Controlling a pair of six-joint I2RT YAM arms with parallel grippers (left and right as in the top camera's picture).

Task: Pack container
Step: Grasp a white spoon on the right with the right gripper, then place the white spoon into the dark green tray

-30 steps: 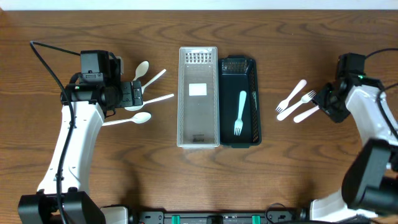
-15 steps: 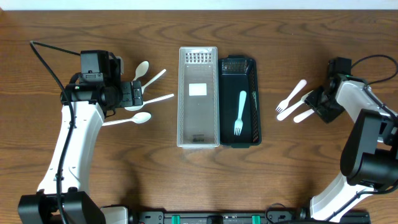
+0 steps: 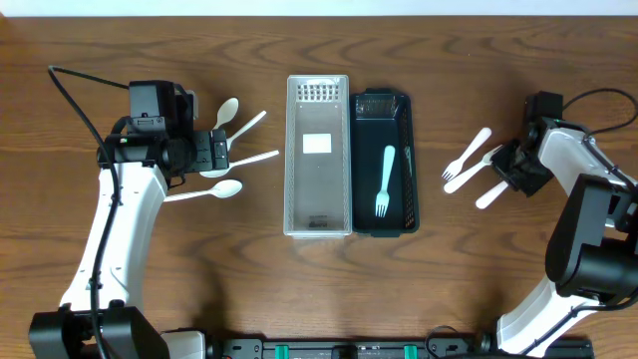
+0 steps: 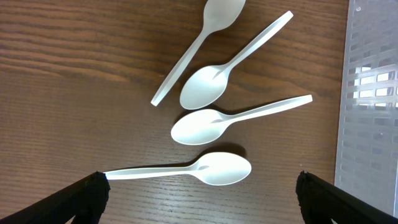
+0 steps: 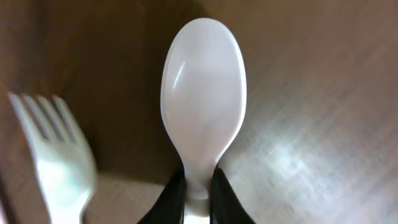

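A clear tray (image 3: pixel 317 214) and a black tray (image 3: pixel 404 150) stand side by side at mid-table. A pale teal fork (image 3: pixel 385 179) lies in the black tray. Several white spoons (image 3: pixel 227 160) lie left of the trays; the left wrist view shows them too, the nearest spoon (image 4: pixel 214 168) just ahead of the fingertips. My left gripper (image 3: pixel 214 152) hovers over them, open and empty. My right gripper (image 3: pixel 510 172) is shut on a white utensil (image 3: pixel 490 195) with a rounded spoon-like end (image 5: pixel 203 93). Two white forks (image 3: pixel 467 160) lie beside it.
The clear tray's perforated wall (image 4: pixel 370 93) shows at the right edge of the left wrist view. A white fork (image 5: pixel 56 155) lies close left of the held utensil. Cables run from both arms near the table's far side.
My right gripper has swung in over the rightmost white utensil and shut on it, shifting it slightly down and right. The left arm has not moved.
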